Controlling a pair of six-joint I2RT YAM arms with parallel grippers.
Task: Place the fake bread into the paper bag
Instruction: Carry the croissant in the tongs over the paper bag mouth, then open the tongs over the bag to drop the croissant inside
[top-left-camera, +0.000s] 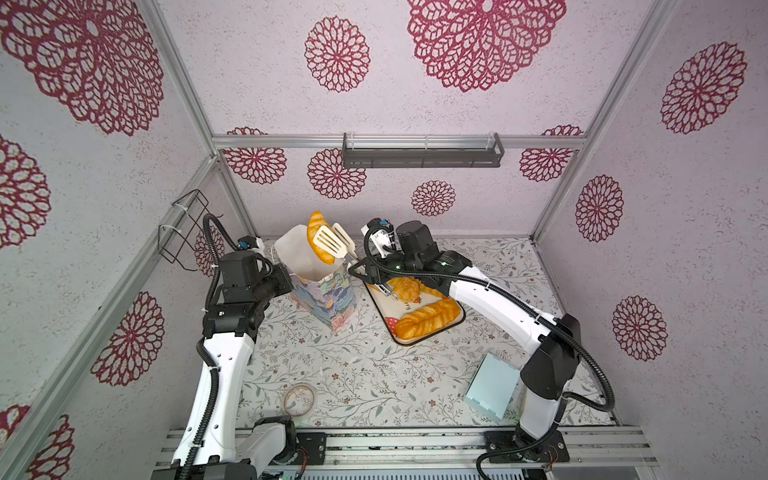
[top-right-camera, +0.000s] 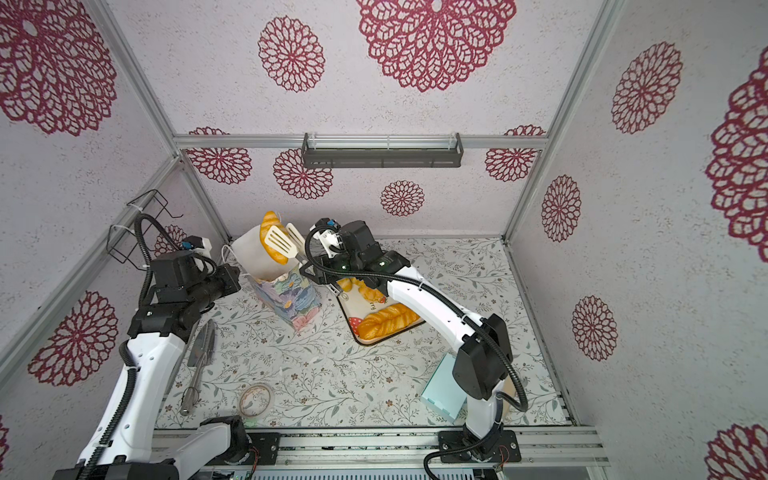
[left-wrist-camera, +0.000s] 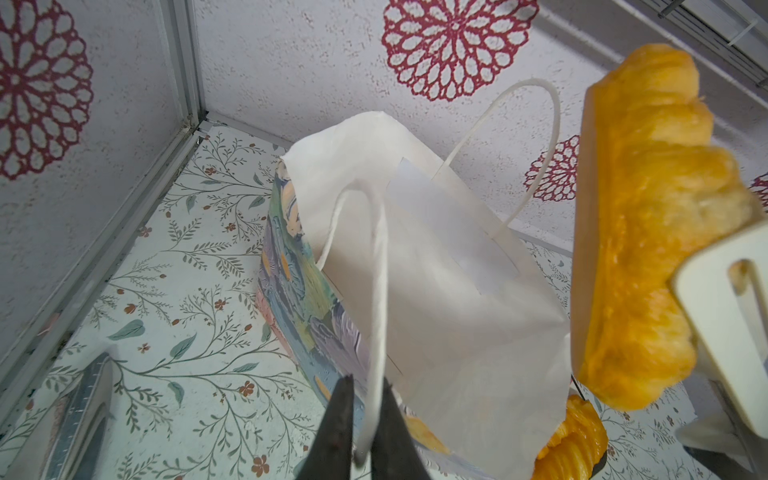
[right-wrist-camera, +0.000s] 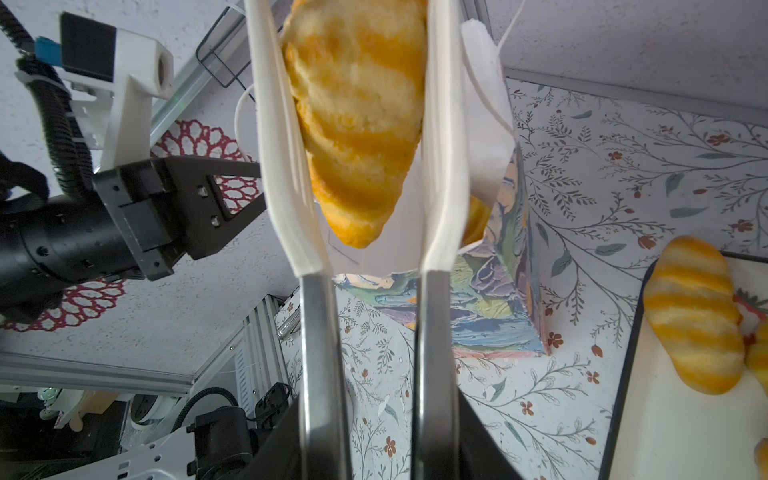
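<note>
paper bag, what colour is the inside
Plain white inside the paper bag, against its painted pastel floral outside. Best seen in the left wrist view.

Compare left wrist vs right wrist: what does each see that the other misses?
Left wrist only: the left end effector shut on the paper bag's string handle. Right wrist only: the tongs' steel arms. Shared: the held pastry between the tongs' white tips, and the bag's painted outside.

Tray (top-right-camera: 354, 306) lettering "rry" (partly covered)
</note>
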